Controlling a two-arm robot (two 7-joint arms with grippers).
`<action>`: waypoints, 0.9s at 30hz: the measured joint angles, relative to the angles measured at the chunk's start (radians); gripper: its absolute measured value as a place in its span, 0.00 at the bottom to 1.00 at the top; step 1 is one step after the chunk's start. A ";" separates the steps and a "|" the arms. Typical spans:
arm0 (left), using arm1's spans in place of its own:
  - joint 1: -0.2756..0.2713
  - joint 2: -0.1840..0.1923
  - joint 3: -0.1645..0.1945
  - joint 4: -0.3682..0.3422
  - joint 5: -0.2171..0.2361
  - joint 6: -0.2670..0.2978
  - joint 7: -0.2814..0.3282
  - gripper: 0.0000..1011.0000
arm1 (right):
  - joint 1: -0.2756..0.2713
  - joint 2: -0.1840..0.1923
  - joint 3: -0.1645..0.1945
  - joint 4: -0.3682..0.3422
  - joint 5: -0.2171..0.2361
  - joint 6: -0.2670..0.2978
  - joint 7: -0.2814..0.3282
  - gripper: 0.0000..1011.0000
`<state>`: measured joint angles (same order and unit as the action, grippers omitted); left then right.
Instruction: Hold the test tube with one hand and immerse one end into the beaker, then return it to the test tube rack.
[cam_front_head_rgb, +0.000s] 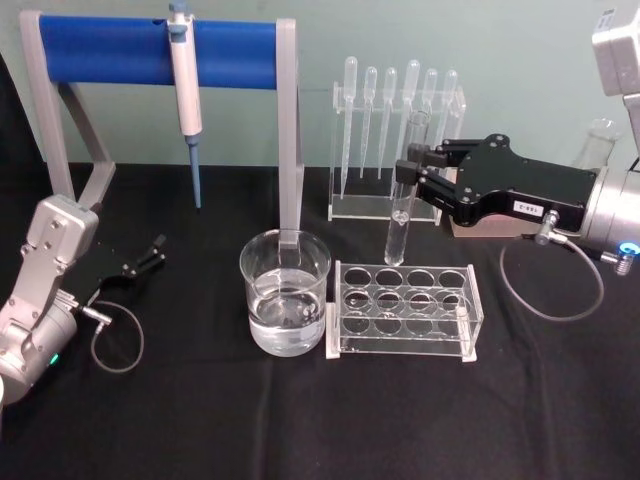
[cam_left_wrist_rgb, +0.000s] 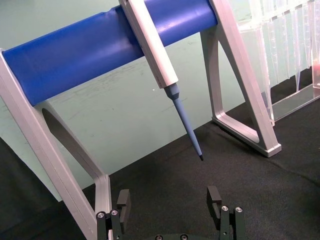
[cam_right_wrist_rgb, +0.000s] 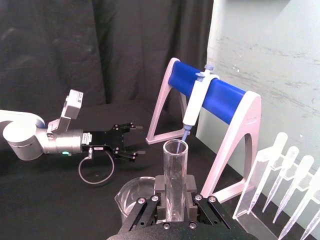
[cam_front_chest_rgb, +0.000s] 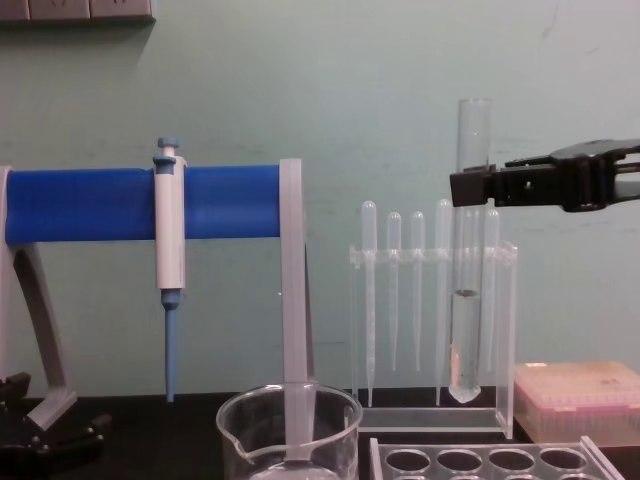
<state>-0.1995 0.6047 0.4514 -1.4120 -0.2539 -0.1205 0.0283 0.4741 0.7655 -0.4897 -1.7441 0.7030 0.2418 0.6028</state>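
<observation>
My right gripper (cam_front_head_rgb: 412, 170) is shut on the upper part of the clear test tube (cam_front_head_rgb: 403, 200), which hangs upright above the back row of the clear rack (cam_front_head_rgb: 405, 310). In the chest view the test tube (cam_front_chest_rgb: 469, 300) is held high by the right gripper (cam_front_chest_rgb: 470, 186), its round bottom above the rack and to the right of the beaker (cam_front_chest_rgb: 290, 432). The right wrist view shows the test tube (cam_right_wrist_rgb: 174, 175) clamped between the fingers. The beaker (cam_front_head_rgb: 285, 292) holds clear liquid and stands left of the rack. My left gripper (cam_front_head_rgb: 152, 252) rests open at the left, also seen as the left gripper (cam_left_wrist_rgb: 170, 202).
A blue-barred stand (cam_front_head_rgb: 150, 52) carries a white-and-blue pipettor (cam_front_head_rgb: 186, 90) at the back left. A clear holder with several plastic pipettes (cam_front_head_rgb: 398, 110) stands behind the rack. A pink box (cam_front_chest_rgb: 580, 398) sits at the right.
</observation>
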 joint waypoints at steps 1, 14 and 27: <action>0.000 0.000 0.000 0.000 0.000 0.000 0.000 0.99 | 0.000 0.000 0.000 0.000 0.000 0.000 0.000 0.22; 0.000 0.000 0.000 0.000 0.000 0.000 0.000 0.99 | -0.002 -0.001 0.001 0.001 0.000 -0.001 0.000 0.22; 0.000 0.000 0.000 0.000 0.000 0.000 0.000 0.99 | -0.003 -0.001 0.002 0.001 -0.001 -0.003 0.001 0.22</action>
<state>-0.1996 0.6047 0.4514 -1.4120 -0.2539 -0.1205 0.0283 0.4709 0.7649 -0.4878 -1.7430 0.7024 0.2391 0.6036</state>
